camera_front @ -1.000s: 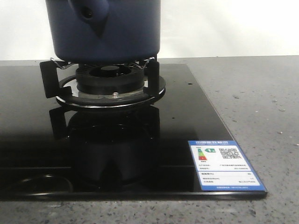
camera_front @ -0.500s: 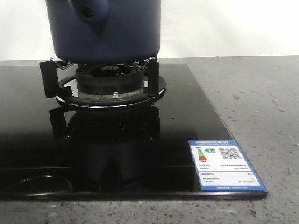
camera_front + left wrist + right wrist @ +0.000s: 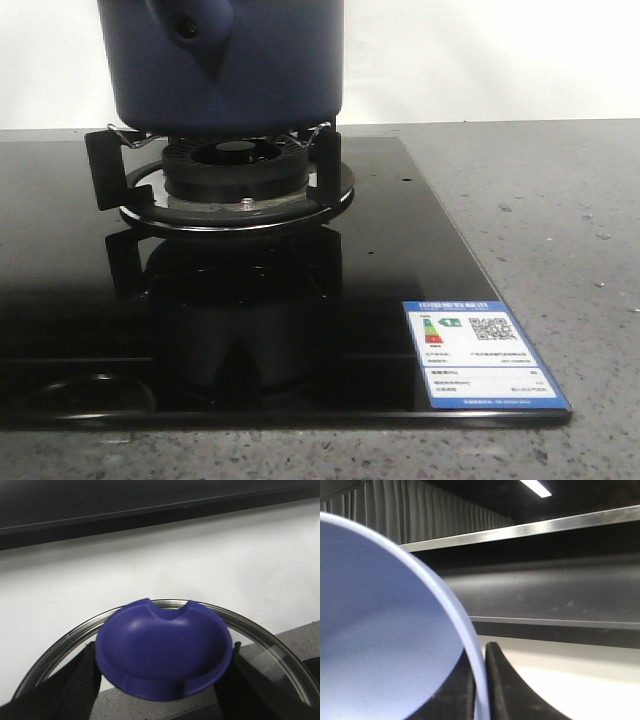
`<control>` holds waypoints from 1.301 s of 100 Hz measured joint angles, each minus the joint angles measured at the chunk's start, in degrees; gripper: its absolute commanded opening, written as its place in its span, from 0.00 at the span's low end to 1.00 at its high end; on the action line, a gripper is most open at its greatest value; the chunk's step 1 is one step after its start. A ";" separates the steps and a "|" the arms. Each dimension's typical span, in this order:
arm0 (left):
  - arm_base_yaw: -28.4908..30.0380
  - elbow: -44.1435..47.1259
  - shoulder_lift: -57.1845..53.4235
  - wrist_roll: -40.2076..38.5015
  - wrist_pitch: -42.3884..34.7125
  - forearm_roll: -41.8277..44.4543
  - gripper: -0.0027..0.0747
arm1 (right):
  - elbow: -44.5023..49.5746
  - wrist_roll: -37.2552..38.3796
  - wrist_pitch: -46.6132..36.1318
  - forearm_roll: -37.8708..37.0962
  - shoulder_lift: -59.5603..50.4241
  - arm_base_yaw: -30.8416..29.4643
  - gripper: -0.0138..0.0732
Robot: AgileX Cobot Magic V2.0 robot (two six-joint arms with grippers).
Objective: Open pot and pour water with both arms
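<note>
Front view first: your pot (image 3: 225,65) sits on the burner stand (image 3: 225,180) of the black glass cooktop (image 3: 400,250), its side stub with the round hole (image 3: 188,28) facing the camera. Its top is cut off by the frame, so you can't tell from here whether it's uncovered.

Left wrist view, and there's your answer, most likely: the left pincer (image 3: 162,680) has its dark fingers (image 3: 75,685) pressed on either side of a blue knob (image 3: 162,652), and the glass lid (image 3: 280,655) with its metal rim hangs up against the pale wall, no pot beneath it. Lid off, by the look of it.

Right wrist view: the right pincer (image 3: 480,690) is nipped on the thin rim of a pale blue bowl (image 3: 375,630), one finger (image 3: 510,685) outside, the other behind the wall. The bowl fills the frame and its contents are out of sight.

So you're between steps: opening looks done, pouring not yet. Next you'd need to bring the bowl over the open pot and tilt it gently, keeping the lid well apart. Watch that thin-rim grip; it could slip as it tips.

The count: one pot, one lid, one bowl, one burner, one energy label (image 3: 480,350) on the glass, two pincers, both loaded.
</note>
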 measured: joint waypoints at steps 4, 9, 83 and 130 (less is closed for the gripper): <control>0.00 0.00 0.00 0.00 0.00 0.00 0.53 | 0.00 0.00 0.00 0.00 0.00 0.00 0.11; 0.00 0.00 0.00 0.00 0.00 0.00 0.53 | 0.00 0.00 0.00 0.00 0.00 0.00 0.11; -3.49 0.00 0.00 0.00 2.35 -1.29 0.53 | -11.75 -0.29 40.65 3.55 -6.68 -5.62 0.11; -16.49 0.00 1.93 0.86 2.69 -4.06 0.53 | -21.14 1.39 109.96 4.50 -9.33 -30.94 0.11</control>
